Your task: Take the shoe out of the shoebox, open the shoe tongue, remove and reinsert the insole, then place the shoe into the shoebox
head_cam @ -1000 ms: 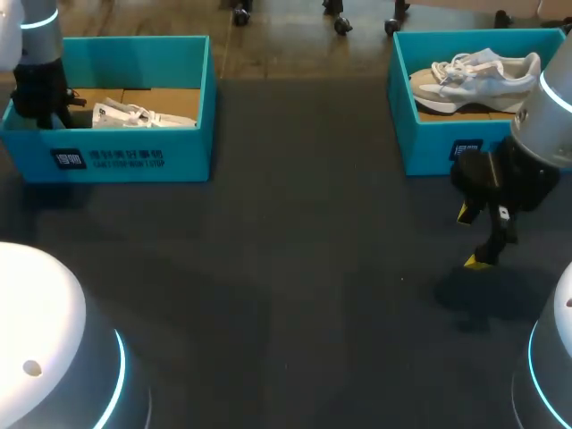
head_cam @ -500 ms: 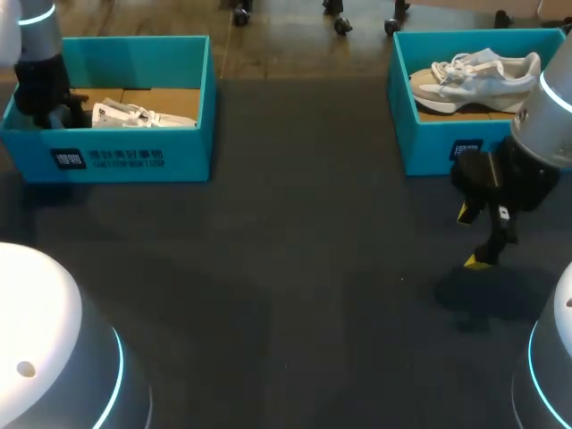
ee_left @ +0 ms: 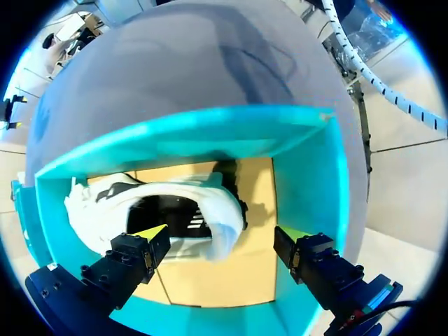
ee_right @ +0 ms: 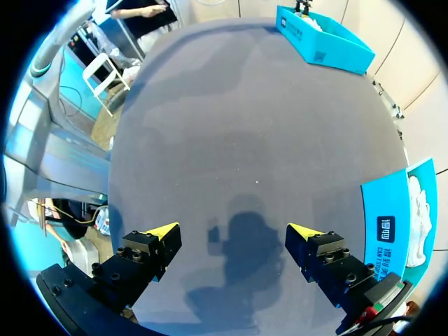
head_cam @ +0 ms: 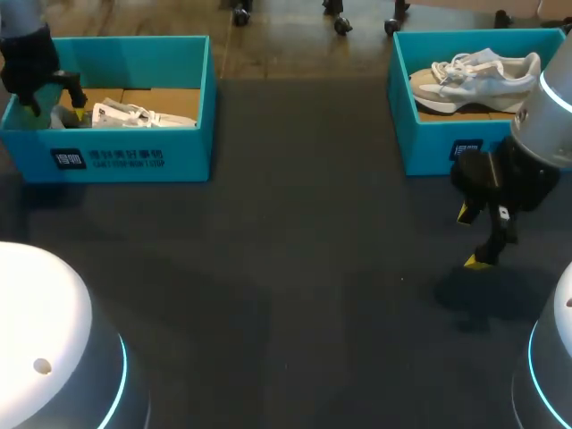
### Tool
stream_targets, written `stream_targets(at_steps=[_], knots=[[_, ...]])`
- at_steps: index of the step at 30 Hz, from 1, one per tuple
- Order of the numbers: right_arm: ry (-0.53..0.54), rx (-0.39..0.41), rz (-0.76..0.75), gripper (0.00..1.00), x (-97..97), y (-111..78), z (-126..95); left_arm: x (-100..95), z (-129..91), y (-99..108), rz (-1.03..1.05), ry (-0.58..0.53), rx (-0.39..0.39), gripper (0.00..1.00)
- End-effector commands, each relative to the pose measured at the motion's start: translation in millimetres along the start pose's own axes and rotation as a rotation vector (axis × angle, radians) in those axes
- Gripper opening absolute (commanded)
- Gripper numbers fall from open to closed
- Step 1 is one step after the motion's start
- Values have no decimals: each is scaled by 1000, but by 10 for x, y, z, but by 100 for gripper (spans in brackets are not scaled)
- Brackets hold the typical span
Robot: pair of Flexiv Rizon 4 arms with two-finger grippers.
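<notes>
nearest, the right tool point(head_cam: 470, 237) is held released above the dark table point(head_cam: 286, 286), its yellow-tipped fingers spread wide with nothing between them. just behind it, the right shoebox point(head_cam: 429, 147) is set at the table's far edge, and a pale sneaker point(head_cam: 478, 71) is laid inside. well apart, at the far left, the left shoebox point(head_cam: 134, 156) is seen with a white shoe point(head_cam: 134, 114) lying in it. the left tool point(ee_left: 220, 234) is hung over this box, also released: one finger point(ee_left: 136, 252) is placed above the shoe's opening, the other over the cardboard floor beside it.
</notes>
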State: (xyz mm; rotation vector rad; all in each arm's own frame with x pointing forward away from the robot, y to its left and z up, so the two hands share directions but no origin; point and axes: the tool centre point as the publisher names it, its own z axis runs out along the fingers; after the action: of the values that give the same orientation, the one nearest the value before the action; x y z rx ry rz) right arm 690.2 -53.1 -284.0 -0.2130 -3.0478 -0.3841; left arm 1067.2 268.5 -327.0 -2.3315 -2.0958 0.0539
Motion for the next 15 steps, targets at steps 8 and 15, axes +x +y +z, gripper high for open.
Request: stream_targets(at_steps=[8, 15], knots=[[0, 1, -1, 100, -1, -2, 9, -34, -675, -489, -41, -24, -11, 100], [0, 1, -1, 100, -1, -2, 9, -34, -843, -894, -24, -7, -38, 100]])
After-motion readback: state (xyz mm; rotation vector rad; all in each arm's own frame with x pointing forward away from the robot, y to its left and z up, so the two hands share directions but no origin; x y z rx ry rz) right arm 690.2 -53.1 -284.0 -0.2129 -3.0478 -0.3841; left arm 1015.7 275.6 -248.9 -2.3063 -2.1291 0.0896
